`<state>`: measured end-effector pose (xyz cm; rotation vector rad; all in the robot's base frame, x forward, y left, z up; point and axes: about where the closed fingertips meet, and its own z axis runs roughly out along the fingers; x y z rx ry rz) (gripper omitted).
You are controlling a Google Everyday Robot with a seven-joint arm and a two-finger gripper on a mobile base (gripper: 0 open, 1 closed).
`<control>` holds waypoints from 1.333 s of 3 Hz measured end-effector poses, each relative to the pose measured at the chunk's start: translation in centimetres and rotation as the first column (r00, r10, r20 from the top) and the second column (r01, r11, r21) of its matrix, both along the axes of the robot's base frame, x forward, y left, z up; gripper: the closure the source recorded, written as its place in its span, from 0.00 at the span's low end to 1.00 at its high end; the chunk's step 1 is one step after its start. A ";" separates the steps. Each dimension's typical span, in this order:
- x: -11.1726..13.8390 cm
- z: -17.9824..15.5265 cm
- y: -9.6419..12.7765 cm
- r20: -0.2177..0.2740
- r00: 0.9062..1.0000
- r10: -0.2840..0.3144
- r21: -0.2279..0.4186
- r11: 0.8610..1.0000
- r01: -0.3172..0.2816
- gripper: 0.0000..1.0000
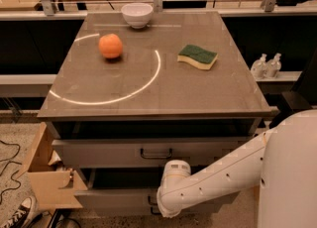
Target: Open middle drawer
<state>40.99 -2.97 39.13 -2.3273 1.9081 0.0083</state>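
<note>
Claw (159, 208) before middle drawer (114, 198), under tabletop (198, 93) with sponge (197, 56)

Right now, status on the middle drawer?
Gripper low at centre of the middle drawer front. Drawer looks part out, dark inside showing. Cardboard box close beside it.
</note>
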 end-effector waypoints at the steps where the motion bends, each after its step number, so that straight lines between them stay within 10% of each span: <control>1: 0.0 0.0 0.0 0.000 1.000 0.000 0.000 1.000 0.000 1.00; 4: -0.2 0.2 -0.1 0.006 1.000 -0.004 -0.002 1.000 0.004 1.00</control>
